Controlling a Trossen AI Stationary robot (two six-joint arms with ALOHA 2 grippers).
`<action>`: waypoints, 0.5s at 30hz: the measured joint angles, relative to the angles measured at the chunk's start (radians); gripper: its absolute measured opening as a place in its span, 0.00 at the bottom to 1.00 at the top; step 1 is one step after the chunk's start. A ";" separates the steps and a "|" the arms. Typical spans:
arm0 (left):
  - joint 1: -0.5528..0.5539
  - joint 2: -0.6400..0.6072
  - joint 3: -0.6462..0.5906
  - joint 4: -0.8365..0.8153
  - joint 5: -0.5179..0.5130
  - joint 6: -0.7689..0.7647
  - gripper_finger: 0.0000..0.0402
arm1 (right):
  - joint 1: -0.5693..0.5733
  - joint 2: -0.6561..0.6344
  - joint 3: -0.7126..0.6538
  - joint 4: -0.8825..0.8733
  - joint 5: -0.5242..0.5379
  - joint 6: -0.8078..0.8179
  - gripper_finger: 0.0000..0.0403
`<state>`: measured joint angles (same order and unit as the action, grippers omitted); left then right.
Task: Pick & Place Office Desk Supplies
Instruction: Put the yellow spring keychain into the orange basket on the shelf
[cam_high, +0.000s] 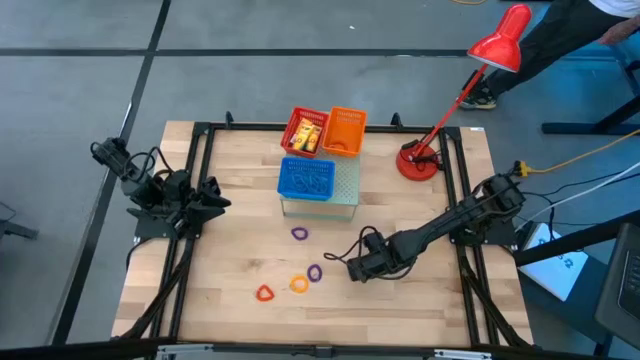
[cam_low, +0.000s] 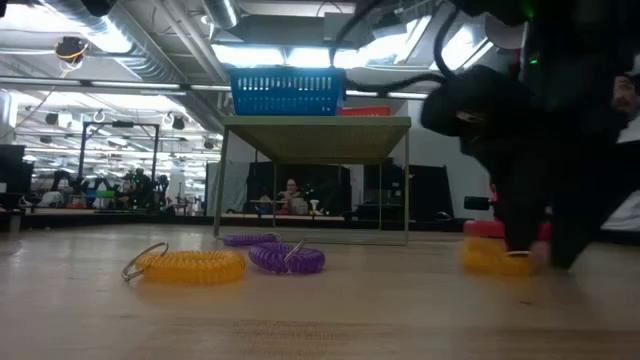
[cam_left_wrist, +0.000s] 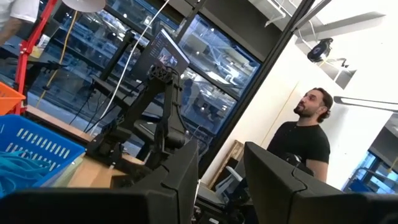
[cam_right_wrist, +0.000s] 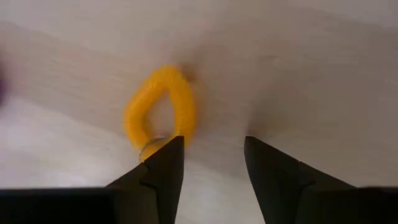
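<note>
Loop (cam_right_wrist: 185, 112) flat on table (cam_high: 420, 300), touching one tip of right gripper (cam_right_wrist: 211, 162); fingers spread, empty, seemingly lowered to straddle it. Left gripper (cam_high: 213, 200) parked at edge, fingers apart, empty.

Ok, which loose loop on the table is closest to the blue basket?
The lone purple loop before the blue basket; the other purple loop, orange loop and red loop lie farther off.
</note>
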<state>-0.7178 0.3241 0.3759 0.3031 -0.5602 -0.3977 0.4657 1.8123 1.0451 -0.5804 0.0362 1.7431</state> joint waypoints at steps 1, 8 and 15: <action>0.000 0.000 0.000 0.001 0.000 -0.001 0.31 | 0.000 0.005 0.000 0.025 0.000 0.000 0.42; 0.000 0.000 0.000 0.006 0.003 -0.011 0.31 | 0.000 0.007 0.000 0.076 -0.024 -0.011 0.44; 0.000 0.000 0.000 0.006 0.013 -0.012 0.31 | -0.005 -0.014 0.020 0.116 -0.020 -0.023 0.47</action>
<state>-0.7181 0.3237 0.3759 0.3092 -0.5471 -0.4099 0.4606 1.7983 1.0647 -0.4641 0.0165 1.7202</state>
